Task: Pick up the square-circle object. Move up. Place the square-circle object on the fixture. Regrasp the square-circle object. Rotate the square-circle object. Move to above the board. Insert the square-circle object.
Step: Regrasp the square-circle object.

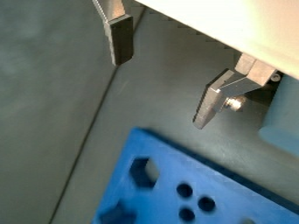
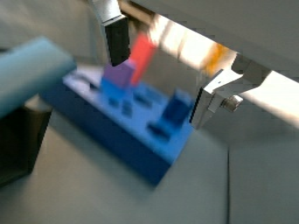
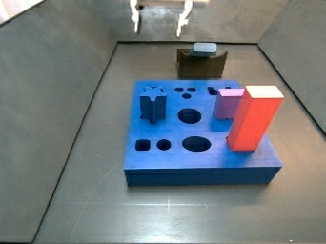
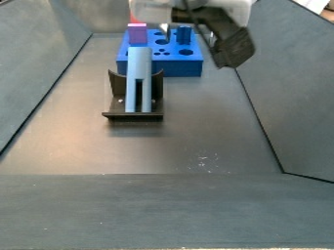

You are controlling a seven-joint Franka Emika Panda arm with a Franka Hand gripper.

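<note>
Square-circle object rests on the fixture; spread, empty tool hovers well above.

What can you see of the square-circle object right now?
The square-circle object is a slim, light grey-blue bar, plastic-looking, lying lengthwise in the dark fixture, resting in its hollow. In a side view only its end shows. The gripper is open, raised clear of it; nothing else touches it.

The gripper hangs high above the floor, beyond the fixture, its jaws spread wide with nothing between the fingers.
</note>
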